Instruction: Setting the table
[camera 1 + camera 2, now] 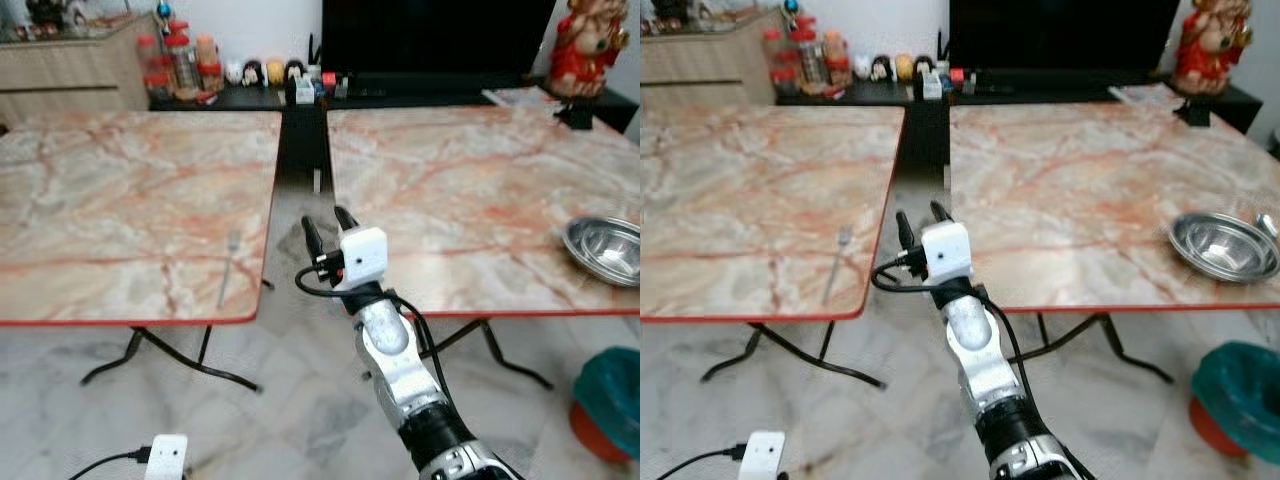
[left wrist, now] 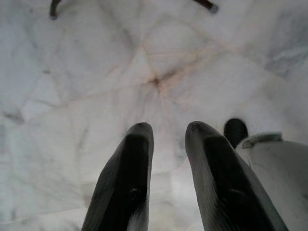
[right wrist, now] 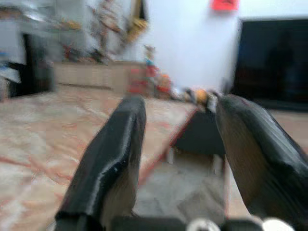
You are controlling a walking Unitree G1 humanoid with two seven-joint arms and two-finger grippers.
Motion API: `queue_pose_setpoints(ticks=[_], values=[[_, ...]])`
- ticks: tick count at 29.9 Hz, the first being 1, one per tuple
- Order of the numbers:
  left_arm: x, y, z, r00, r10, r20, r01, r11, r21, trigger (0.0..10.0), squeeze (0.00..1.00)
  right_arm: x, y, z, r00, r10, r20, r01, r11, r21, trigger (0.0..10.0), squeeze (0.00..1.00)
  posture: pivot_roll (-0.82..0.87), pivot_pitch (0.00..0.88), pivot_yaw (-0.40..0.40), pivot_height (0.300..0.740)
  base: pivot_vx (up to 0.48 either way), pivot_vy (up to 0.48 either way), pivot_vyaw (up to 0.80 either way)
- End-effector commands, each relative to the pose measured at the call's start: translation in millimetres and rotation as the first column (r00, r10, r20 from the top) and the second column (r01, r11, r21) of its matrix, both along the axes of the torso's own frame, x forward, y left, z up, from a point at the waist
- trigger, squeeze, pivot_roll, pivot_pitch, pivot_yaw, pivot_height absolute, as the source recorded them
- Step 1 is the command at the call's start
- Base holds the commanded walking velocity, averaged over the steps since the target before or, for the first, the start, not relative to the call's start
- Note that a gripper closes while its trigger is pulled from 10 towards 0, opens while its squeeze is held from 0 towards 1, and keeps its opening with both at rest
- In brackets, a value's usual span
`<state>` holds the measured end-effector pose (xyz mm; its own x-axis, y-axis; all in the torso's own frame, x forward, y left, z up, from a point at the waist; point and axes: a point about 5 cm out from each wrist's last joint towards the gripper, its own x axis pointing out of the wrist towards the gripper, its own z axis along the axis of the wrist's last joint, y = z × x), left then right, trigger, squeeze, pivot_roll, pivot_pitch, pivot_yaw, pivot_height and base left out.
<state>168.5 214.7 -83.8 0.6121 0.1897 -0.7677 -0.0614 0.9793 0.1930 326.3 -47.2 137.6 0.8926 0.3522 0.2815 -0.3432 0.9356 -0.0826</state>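
A metal fork (image 1: pixel 228 268) lies near the front right edge of the left marble table (image 1: pixel 110 200). On the right table (image 1: pixel 460 190), close to its front right edge, sits a steel bowl (image 1: pixel 605 248) with a spoon (image 1: pixel 1267 224) at its far side. My right gripper (image 1: pixel 328 229) is raised in the gap between the two tables, open with nothing between its fingers (image 3: pixel 113 159). The left gripper (image 2: pixel 168 144) hangs low over the floor, fingers (image 2: pixel 125 178) slightly apart and empty.
A dark TV console (image 1: pixel 330 95) with jars and small items runs behind the tables, a red figurine (image 1: pixel 590 45) at its right end. A red bin (image 1: pixel 612 400) with a teal bag liner stands on the floor at the right. The marble floor (image 1: pixel 250 420) lies between the table legs.
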Motion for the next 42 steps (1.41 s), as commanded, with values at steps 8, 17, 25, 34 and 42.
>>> queue_pose_setpoints(ticks=[8, 17, 25, 34, 42], values=[[-0.9, 2.6, -0.1, 1.0, 0.002, -0.008, -0.002, 1.0, 0.008, 10.0, 0.0, 2.2, 0.1, 2.3, 1.0, -0.009, -0.007, 0.009, 1.0, 0.017, 10.0, 0.0, 0.01, 0.0, 0.027, 0.727, 0.0, 0.386, 0.0], [0.3, 3.5, 0.8, 1.0, -0.01, -0.005, 0.01, 1.0, 0.022, 10.0, 0.0, 3.3, -0.1, 1.2, 1.0, -0.014, -0.018, 0.014, 1.0, 0.024, 10.0, 0.0, 0.01, 0.0, 0.028, 0.727, 0.0, 0.113, 0.0], [1.2, 2.7, 0.9, 1.0, -0.003, -0.003, 0.003, 1.0, 0.016, 10.0, 0.0, 4.5, -1.3, 1.1, 1.0, -0.018, -0.021, 0.018, 1.0, 0.022, 10.0, 0.0, 0.01, 0.0, 0.028, 0.727, 0.0, 0.0, 0.0], [2.5, 2.5, 1.7, 1.0, 0.004, 0.008, -0.004, 1.0, 0.011, 10.0, 0.0, 4.7, -1.5, 0.7, 0.999, -0.021, -0.025, 0.022, 0.999, 0.027, 10.0, 0.0, 0.01, 0.0, 0.031, 0.727, 0.0, 0.0, 0.0], [0.6, 3.0, 0.6, 1.0, -0.004, -0.007, 0.004, 1.0, 0.014, 10.0, 0.0, 4.7, -1.0, 0.4, 0.999, -0.021, -0.028, 0.022, 0.999, 0.034, 10.0, 0.0, 0.01, 0.0, 0.035, 0.727, 0.0, 0.442, 0.0]])
